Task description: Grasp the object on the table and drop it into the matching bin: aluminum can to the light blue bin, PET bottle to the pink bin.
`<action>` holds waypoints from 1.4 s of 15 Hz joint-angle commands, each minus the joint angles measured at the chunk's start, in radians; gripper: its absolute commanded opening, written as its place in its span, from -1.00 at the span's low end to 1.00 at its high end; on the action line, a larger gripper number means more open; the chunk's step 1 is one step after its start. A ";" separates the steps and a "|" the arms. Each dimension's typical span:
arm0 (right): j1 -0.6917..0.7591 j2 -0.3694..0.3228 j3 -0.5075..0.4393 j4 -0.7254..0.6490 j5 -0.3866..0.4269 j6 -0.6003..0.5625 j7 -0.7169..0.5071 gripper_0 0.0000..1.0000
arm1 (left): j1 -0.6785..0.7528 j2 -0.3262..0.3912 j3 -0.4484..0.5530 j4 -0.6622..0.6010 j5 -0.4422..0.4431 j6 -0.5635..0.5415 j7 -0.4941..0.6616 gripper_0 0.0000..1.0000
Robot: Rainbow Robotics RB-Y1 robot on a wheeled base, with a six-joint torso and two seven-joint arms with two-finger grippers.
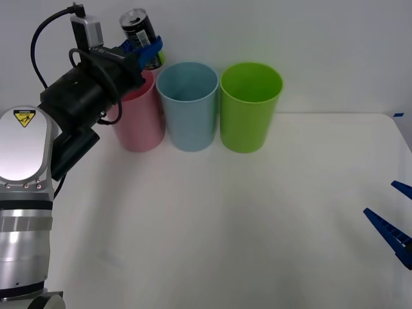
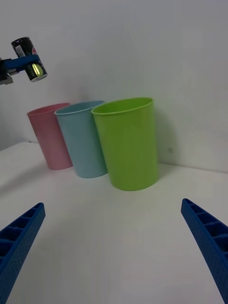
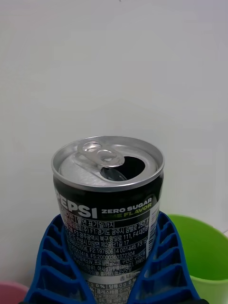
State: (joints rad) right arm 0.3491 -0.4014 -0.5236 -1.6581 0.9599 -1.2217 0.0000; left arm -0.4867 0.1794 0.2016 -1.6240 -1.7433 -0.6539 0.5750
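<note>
Aluminum can [image 1: 138,32], dark-bodied, is already lifted, clamped in the left gripper [image 1: 149,50] above the pink bin [image 1: 138,116] at the table's [image 1: 257,225] far left. Left to do: carry it right over the light blue bin [image 1: 188,106] and release. The right gripper [image 2: 114,247] waits near right, fingers spread.

White table [image 1: 257,225], pink bin [image 1: 138,122], light blue bin [image 1: 188,109], lime green cup [image 1: 250,109] (touching in a row)

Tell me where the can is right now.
The can is off the table, held in the left claw above the pink bin, just left of the blue bin.
</note>
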 commanded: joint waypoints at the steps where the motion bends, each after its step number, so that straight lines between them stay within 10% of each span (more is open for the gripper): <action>1: 0.000 0.000 0.000 0.000 0.000 0.000 0.000 1.00 | -0.065 0.000 -0.004 0.069 -0.030 0.019 -0.003 -1.00; 21: 0.000 0.000 0.000 0.000 0.000 0.000 0.000 1.00 | -0.280 0.000 -0.139 0.317 -0.186 0.180 0.017 -0.73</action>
State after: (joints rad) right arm 0.3490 -0.4014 -0.5236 -1.6581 0.9599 -1.2217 0.0000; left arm -0.7671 0.1794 0.0652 -1.3068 -1.9299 -0.4749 0.5921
